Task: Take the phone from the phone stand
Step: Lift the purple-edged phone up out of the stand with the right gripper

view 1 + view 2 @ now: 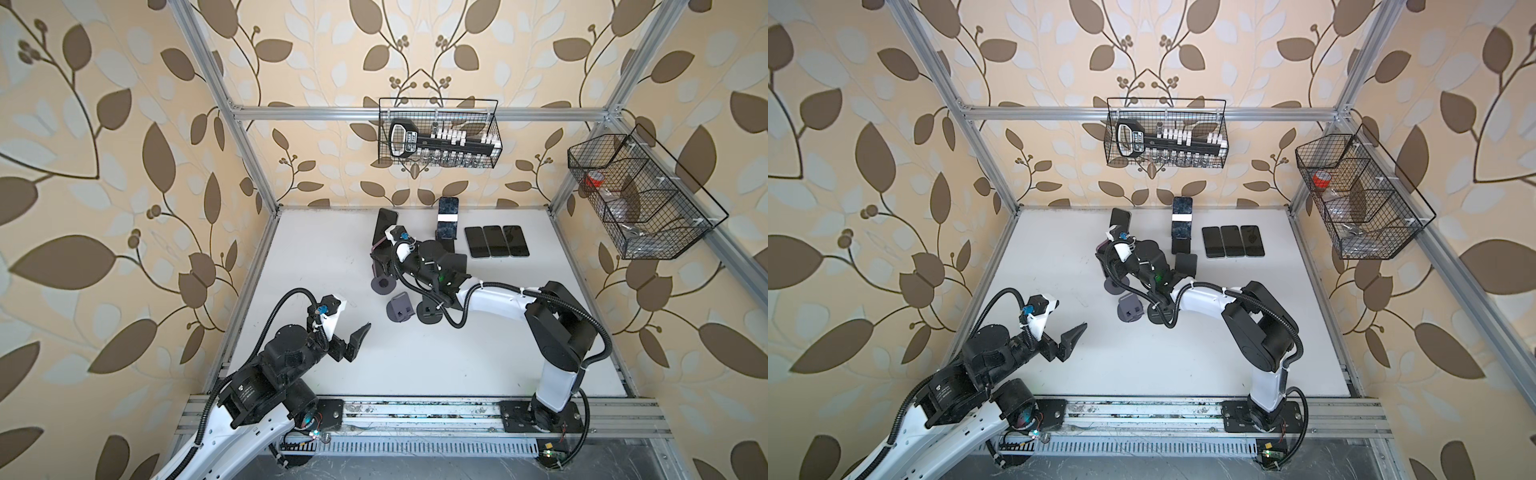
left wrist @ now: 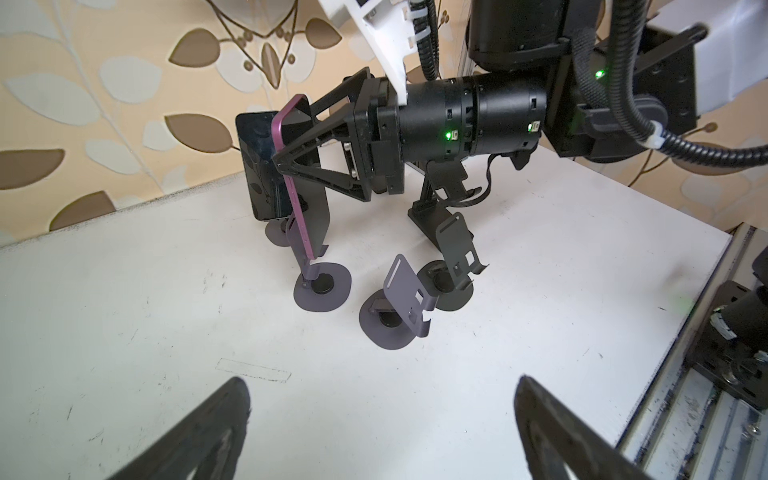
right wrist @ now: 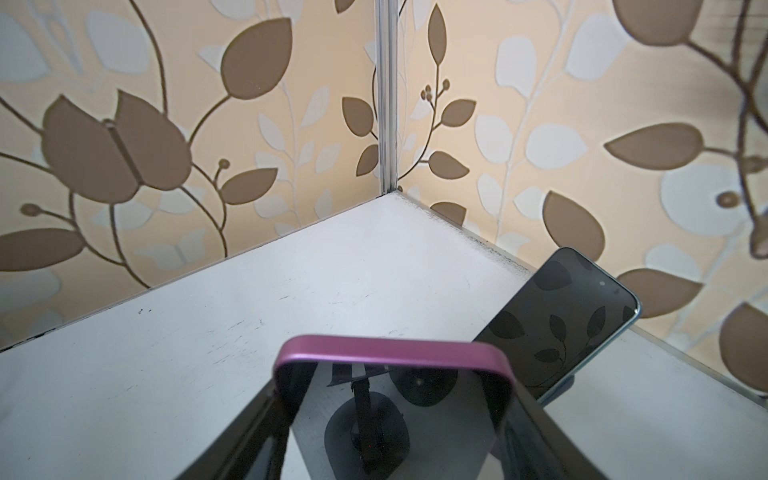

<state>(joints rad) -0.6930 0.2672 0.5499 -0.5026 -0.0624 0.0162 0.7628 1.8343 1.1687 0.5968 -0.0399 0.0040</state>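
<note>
Purple-edged phone (image 3: 390, 351) sits clamped inside the right hand (image 2: 291, 137).

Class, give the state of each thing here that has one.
Pink phone: gripped, not yet clear of stand.
Right gripper: shut on pink phone.
Left gripper: open.
Blue phone: propped up.
Back phone: propped up.
Flat phones: lying side by side.
Purple stand: empty.

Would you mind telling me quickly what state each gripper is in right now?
Left gripper: open, holding nothing.
Right gripper: shut on the pink-edged phone.
</note>
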